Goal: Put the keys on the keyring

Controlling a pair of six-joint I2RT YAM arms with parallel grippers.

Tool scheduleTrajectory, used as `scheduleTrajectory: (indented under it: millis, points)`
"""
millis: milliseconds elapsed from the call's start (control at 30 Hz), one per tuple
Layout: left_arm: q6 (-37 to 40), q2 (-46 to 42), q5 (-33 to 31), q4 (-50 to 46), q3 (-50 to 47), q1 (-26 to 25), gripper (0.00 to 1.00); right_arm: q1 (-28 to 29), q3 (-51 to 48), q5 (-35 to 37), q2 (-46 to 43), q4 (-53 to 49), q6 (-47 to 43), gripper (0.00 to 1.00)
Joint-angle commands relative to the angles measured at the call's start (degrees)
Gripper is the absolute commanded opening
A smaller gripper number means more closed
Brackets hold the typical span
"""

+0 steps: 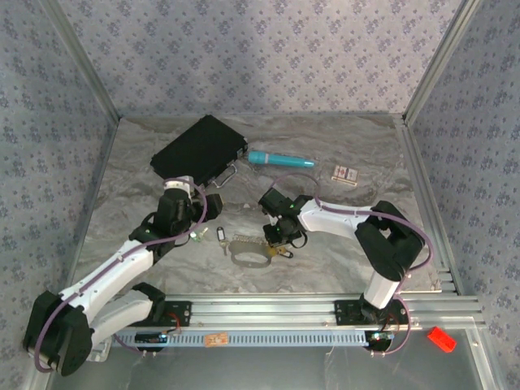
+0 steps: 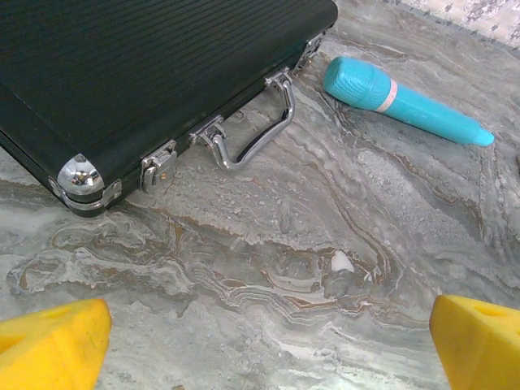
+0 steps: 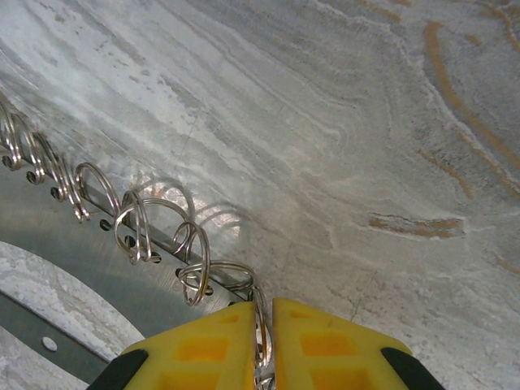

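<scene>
My right gripper (image 3: 265,325) is clenched on the keyring (image 1: 246,257); my left gripper (image 2: 260,341) stands released. The keys (image 1: 220,235) seem unthreaded.

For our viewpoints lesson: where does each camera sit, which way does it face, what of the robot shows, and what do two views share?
Top: above and behind, facing down on the table; left arm, right arm show.
Left wrist: low, facing the case and microphone; left gripper open.
Right wrist: close over the keyring; right gripper pinches its ring.
Shared: case and microphone, in top and left wrist.
</scene>
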Motion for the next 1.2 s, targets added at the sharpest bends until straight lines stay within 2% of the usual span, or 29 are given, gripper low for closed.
scheduleTrajectory:
  millis: [0, 100, 200, 333, 467, 633, 800, 967, 1100, 1167]
  points:
    - [1.08, -1.28, -1.17, 0.33, -0.51, -0.36, 1.0, -0.32, 1.57, -0.48, 0.9, -0.69, 0.22, 0.14]
    - [1.28, -1.69, -1.39, 0.07, -0.53, -0.27, 1.0, -0.23, 1.74, -0.42, 0.91, -0.86, 0.0, 0.11]
    - [1.57, -2.2, -1.65, -0.2, -0.53, -0.31, 1.0, -0.16, 1.84, 0.03, 0.29, -1.25, -0.44, 0.0]
    - [2.63, -3.17, -2.09, -0.39, -0.44, -0.29, 1.0, 0.15, 1.19, 2.32, -3.4, -1.13, -1.67, 0.0]
    - [5.65, -3.99, -1.23, -0.31, 0.08, -0.41, 0.97, 1.33, 1.55, 7.56, -8.19, -1.75, -5.38, 0.0]
    - [10.46, -5.16, 1.64, 2.66, 0.34, -0.94, 0.89, 2.89, -1.07, 9.26, -16.17, 4.48, -13.38, 0.0]
    - [15.16, -7.13, 6.1, 8.22, -0.77, -2.34, 0.77, 2.19, -3.65, 2.56, -22.36, 10.57, -25.02, 0.0]
    - [18.12, -9.12, 10.75, 13.61, -3.41, -4.81, 0.65, -0.05, -3.99, -8.42, -24.87, 12.28, -31.81, 0.0]
    - [24.78, -10.0, 17.66, 15.77, -5.59, -8.29, 0.55, -1.24, -3.77, -15.75, -26.06, 12.64, -35.96, 0.0]
    - [27.99, -10.2, 20.48, 15.27, -6.3, -10.1, 0.53, -1.77, -3.71, -17.64, -26.44, 12.46, -37.31, 0.0]
